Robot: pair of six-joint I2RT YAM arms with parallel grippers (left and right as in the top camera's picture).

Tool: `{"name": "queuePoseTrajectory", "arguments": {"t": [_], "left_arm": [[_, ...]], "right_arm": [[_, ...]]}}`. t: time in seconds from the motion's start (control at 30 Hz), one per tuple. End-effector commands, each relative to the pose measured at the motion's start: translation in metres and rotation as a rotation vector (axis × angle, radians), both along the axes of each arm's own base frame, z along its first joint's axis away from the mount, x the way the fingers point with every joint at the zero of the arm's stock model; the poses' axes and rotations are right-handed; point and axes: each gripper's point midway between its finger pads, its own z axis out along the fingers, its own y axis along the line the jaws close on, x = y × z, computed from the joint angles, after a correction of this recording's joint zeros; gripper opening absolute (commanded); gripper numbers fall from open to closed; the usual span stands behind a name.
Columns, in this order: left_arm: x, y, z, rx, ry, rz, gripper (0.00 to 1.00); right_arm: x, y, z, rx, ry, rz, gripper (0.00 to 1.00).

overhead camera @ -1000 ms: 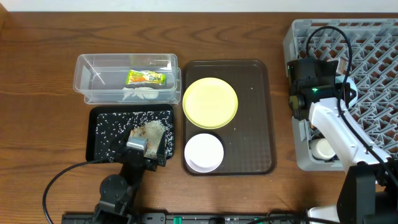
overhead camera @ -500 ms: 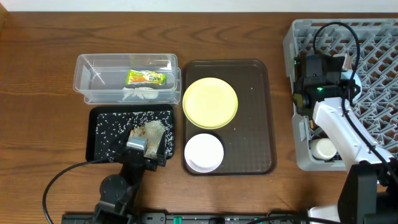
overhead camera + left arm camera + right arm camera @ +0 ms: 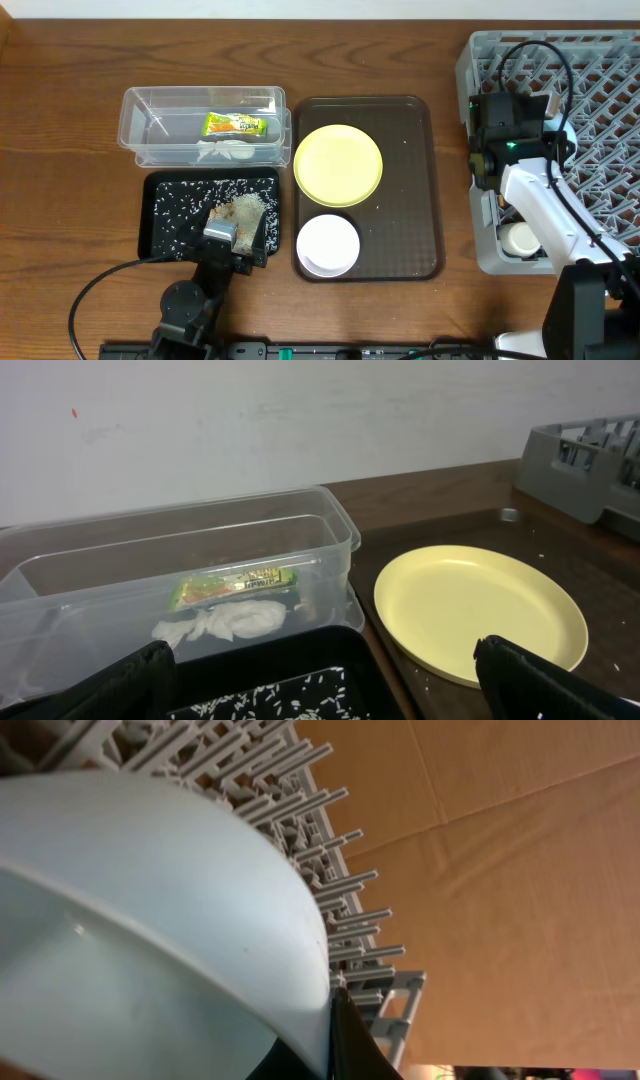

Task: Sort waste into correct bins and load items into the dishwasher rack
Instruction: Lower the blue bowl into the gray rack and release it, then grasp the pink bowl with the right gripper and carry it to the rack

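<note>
My right gripper [image 3: 520, 120] hangs over the left side of the grey dishwasher rack [image 3: 600, 60], shut on the rim of the light-blue bowl [image 3: 150, 920], which fills the right wrist view against the rack's pegs [image 3: 330, 840]. My left gripper [image 3: 238, 240] is open and empty at the near edge of the black tray [image 3: 160, 185], which holds the rice scraps [image 3: 215, 195]. The clear tub [image 3: 140, 105] holds the snack wrapper [image 3: 235, 125] and the white tissue [image 3: 225, 150]. The yellow-green plate [image 3: 338, 165] and the white bowl [image 3: 328, 245] sit on the brown serving tray [image 3: 405, 200]. The chopsticks are out of view.
A pale round thing [image 3: 520, 238] sits in the rack's near left corner beside my right arm. The left wrist view shows the tub [image 3: 330, 520], the plate [image 3: 470, 605] and the rack's corner [image 3: 580, 455]. Bare wooden table lies left of the tub and between the serving tray and the rack.
My right gripper with the light-blue bowl has shifted a little to the right and farther over the rack. The left arm has not moved.
</note>
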Motion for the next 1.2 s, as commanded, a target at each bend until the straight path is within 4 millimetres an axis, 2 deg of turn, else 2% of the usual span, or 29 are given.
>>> {"name": "queuePoseTrajectory", "arguments": {"t": [0.0,0.1,0.3,0.47,0.73,0.93,1.07,1.17], "left_arm": [[0.000,0.002,-0.016,0.016,0.046,0.011,0.97],[0.000,0.002,-0.016,0.016,0.046,0.011,0.97],[0.000,0.002,-0.016,0.016,0.047,0.011,0.97],[0.000,0.002,-0.016,0.016,0.046,0.011,0.97],[0.000,0.002,-0.016,0.016,0.046,0.011,0.97],[0.000,0.002,-0.016,0.016,0.046,0.010,0.97],[0.000,0.002,-0.016,0.016,0.047,0.011,0.97],[0.000,0.002,-0.016,0.016,0.047,0.010,0.97]], "right_arm": [[-0.007,0.014,-0.019,0.042,0.049,0.030,0.01],[-0.018,0.022,-0.023,0.044,0.085,0.034,0.01],[-0.033,0.041,-0.032,0.075,0.146,0.058,0.12],[-0.036,0.077,-0.050,0.175,0.212,0.160,0.25],[-0.037,0.135,-0.082,0.430,0.268,0.285,0.37],[-0.045,0.186,-0.095,0.658,0.335,0.377,0.43],[-0.060,0.237,-0.104,0.854,0.431,0.495,0.46],[-0.078,0.285,-0.107,1.050,0.524,0.623,0.46]]}}
